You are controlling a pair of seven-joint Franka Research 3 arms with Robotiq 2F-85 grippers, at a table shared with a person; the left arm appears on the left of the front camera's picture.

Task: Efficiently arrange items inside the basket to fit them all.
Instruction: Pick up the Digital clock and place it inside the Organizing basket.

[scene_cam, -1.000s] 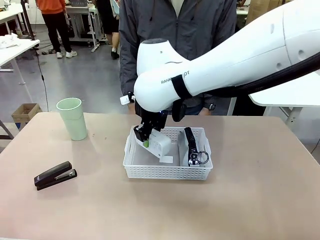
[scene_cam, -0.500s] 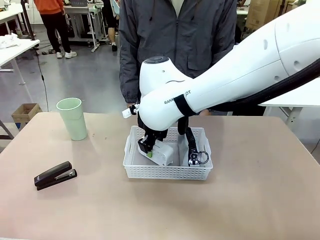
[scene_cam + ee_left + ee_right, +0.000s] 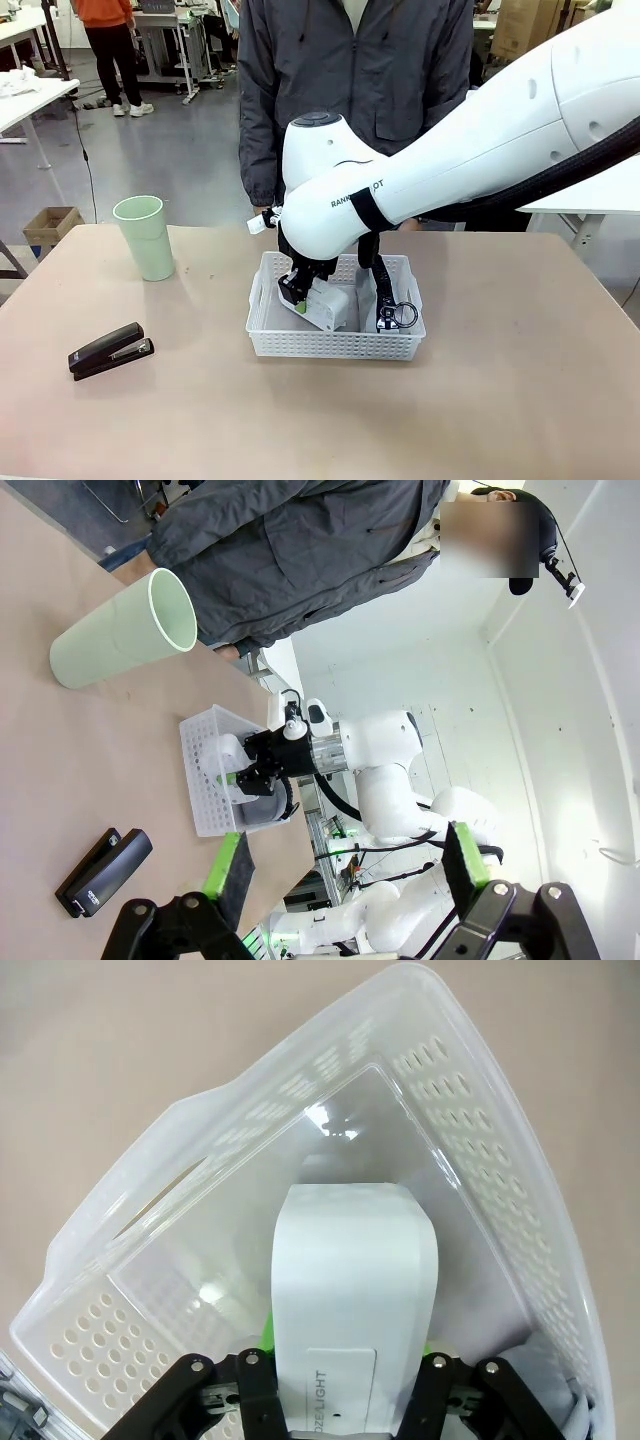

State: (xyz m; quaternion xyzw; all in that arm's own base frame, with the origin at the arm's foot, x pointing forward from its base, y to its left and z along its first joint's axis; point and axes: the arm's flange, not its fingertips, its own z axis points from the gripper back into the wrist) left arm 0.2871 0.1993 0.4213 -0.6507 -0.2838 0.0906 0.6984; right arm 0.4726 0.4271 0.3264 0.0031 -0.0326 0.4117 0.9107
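The right gripper [image 3: 300,297] reaches down into the white basket [image 3: 330,347], which sits at the middle of the tabletop [image 3: 520,400], and its fingers are clamped on the upper end of the white box [image 3: 328,305]. The box is tilted over the basket's left half, its long axis slanting from the gripper down toward the basket floor and near wall. In the right wrist view that axis runs straight out from between the fingers toward a corner of the basket, with the printed label at the gripped end. Whether the lower end rests on the floor cannot be told.

Along the basket's right side the grey pouch [image 3: 383,296] stands on edge, its long axis running from far wall to near wall and its ring pull [image 3: 403,316] at the near end.

Outside the basket, the pale green cup [image 3: 145,238] stands upright, mouth up, toward the far left corner of the tabletop. The black stapler [image 3: 110,350] lies flat near the left edge, its long axis roughly along the near edge.

The left gripper [image 3: 345,880] hangs well apart from the basket, fingers spread wide with nothing between them. A person [image 3: 355,90] in a dark jacket stands at the far edge.
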